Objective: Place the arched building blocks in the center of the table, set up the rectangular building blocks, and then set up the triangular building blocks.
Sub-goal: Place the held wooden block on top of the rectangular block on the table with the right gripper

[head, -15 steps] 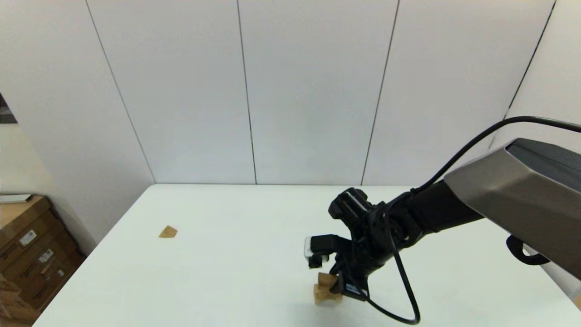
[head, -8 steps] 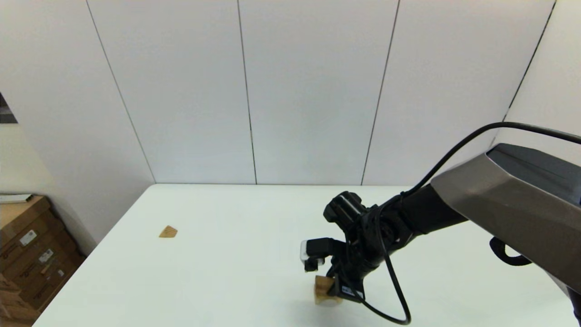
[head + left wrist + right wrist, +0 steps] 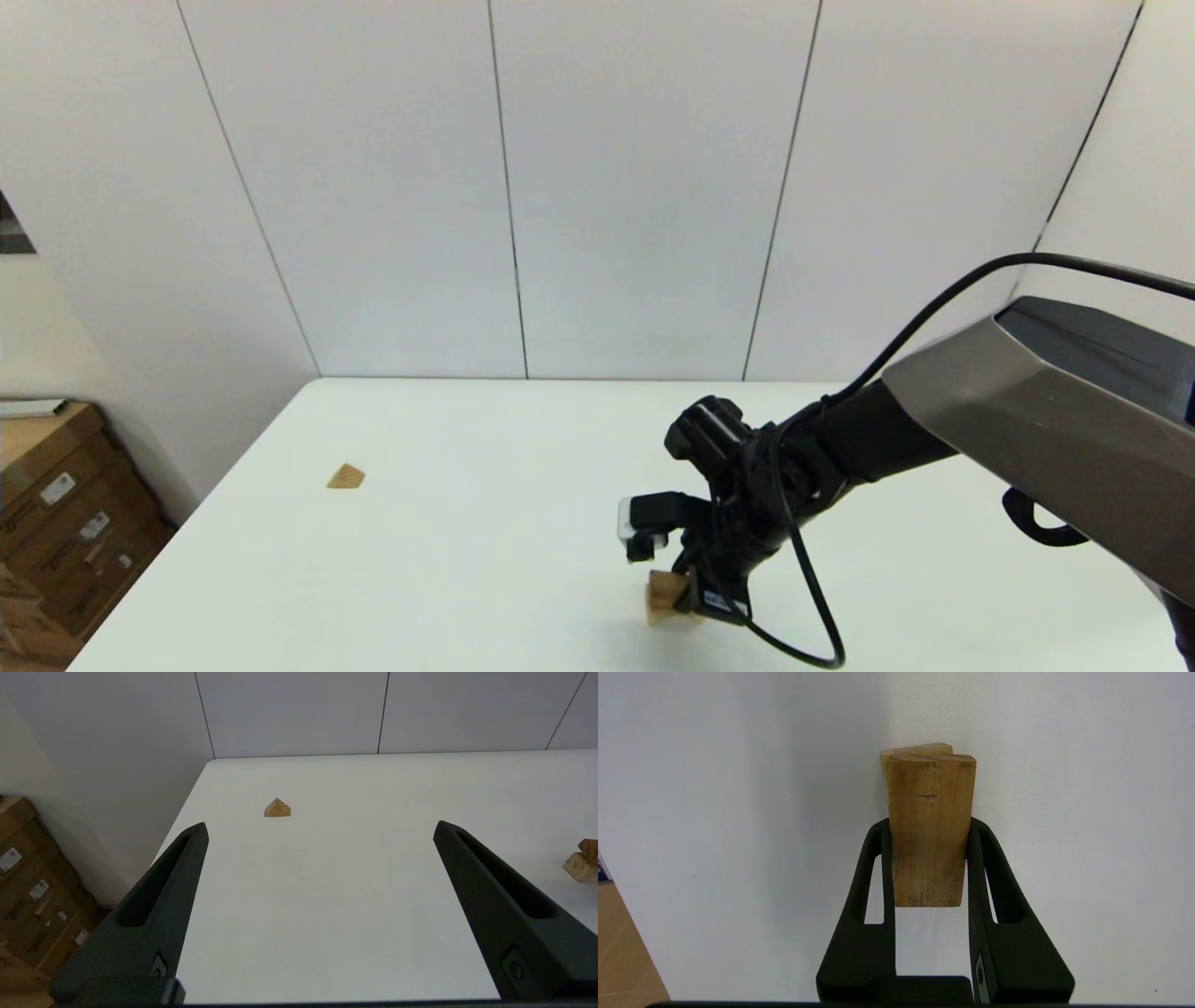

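The robot's right arm (image 3: 1027,411) reaches in from the right side, its grey upper link angling down to a black forearm and a wrist (image 3: 738,467) bent steeply downward, a black cable looping beneath it. The right gripper (image 3: 928,835) points down at the near middle of the table, its two black fingers (image 3: 873,858) pressed against opposite sides of the block they hold. The left gripper (image 3: 320,828) is held level well above the table at the left, its fingers (image 3: 177,868) spread wide apart with nothing between them.
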Robot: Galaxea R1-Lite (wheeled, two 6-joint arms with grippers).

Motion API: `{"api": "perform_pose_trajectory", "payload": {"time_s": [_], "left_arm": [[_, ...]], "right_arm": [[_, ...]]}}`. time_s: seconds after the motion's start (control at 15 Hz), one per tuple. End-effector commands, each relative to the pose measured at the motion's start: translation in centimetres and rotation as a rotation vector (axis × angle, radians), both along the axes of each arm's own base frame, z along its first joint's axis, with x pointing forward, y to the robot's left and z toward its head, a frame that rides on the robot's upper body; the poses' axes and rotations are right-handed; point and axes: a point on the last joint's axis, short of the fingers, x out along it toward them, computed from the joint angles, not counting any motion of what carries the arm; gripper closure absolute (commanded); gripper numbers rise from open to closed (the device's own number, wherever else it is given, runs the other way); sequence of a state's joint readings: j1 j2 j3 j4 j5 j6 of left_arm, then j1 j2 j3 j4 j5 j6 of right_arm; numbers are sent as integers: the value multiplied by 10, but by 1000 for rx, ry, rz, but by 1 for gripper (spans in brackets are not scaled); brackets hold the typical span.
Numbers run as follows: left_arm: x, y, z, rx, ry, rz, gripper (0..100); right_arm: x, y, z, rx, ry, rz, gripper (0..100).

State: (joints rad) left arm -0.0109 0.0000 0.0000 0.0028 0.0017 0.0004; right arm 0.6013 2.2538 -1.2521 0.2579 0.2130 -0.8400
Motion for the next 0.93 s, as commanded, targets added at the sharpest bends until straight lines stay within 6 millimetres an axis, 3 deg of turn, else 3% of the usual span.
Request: {"api": "perform_pose_trajectory", "payload": {"time_s": [0.07,0.93], "left_arm": [[0,0,0,1,2,0,0],[0,0,0,0,2,0,0]], "right_arm": [[-3,2,0,-2,1,13,100],[-3,4,0,-4,-3,19,100]]}}
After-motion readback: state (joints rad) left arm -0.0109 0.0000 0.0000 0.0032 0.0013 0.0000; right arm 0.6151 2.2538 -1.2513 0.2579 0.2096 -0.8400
